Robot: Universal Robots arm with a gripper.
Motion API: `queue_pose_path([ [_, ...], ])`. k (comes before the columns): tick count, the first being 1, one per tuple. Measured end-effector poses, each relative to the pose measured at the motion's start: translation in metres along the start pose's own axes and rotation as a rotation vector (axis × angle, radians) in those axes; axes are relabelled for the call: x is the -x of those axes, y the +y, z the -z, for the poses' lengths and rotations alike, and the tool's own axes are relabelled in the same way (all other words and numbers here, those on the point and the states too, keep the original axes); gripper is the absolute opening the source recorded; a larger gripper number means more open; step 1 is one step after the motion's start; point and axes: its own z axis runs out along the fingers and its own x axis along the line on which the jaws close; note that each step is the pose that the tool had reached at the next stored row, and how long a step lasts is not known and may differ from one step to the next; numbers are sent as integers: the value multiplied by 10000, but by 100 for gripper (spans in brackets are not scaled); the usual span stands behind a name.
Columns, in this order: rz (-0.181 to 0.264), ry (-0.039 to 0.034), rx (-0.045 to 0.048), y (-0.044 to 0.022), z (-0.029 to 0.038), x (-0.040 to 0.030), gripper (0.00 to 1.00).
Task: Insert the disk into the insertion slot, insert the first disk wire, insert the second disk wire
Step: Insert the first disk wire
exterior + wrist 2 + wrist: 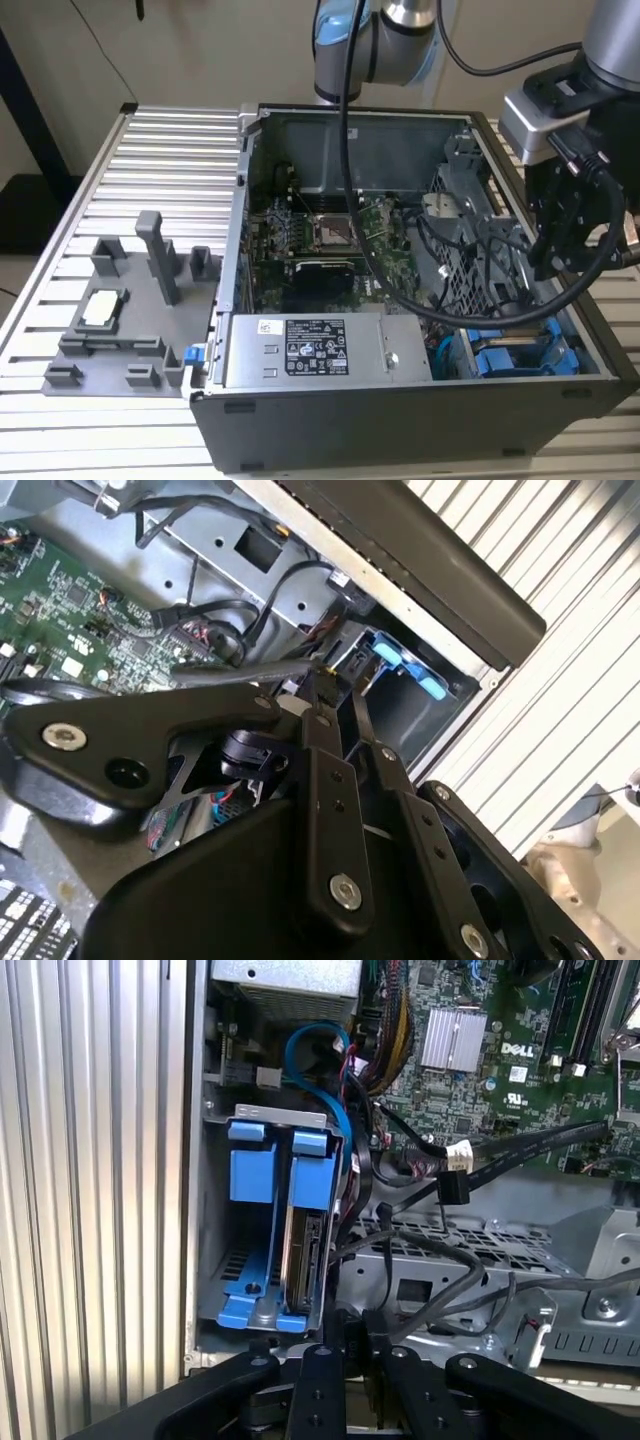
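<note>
Disk (300, 1255) sits in insertion slot (215, 1260), just ahead of pincer (350, 1335). Cables (450, 1275) run close beside pincer. Motherboard (480, 1090) lies farther off, beyond insertion slot. Case (400, 420) stands on desk (150, 140), pincer above its right edge.

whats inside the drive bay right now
The disk, in its blue carrier, stands on edge inside the insertion slot. Its connectors are out of sight behind black cables.

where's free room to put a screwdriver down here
Bare slats of the table beyond the grey fixture, on the exterior view's left of the case; also a thin strip in front of the case. Crowded: cables tangle beside the slot.
</note>
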Motion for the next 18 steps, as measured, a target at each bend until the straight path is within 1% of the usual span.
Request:
queue_pose_path([
  [4, 0, 39, 532, -97, -21, -11, 19],
  [8, -2, 72, 1098, -191, -41, -22, 19],
  [9, -3, 75, 1258, -215, -46, -26, 19],
  [14, -13, 64, 1959, -327, -71, -45, 19],
  [15, -16, 58, 2079, -348, -77, -49, 19],
  [16, -17, 53, 2174, -365, -82, -52, 19],
  [17, -18, 49, 2250, -377, -88, -55, 19],
  [18, -19, 44, 2305, -383, -95, -58, 19],
])
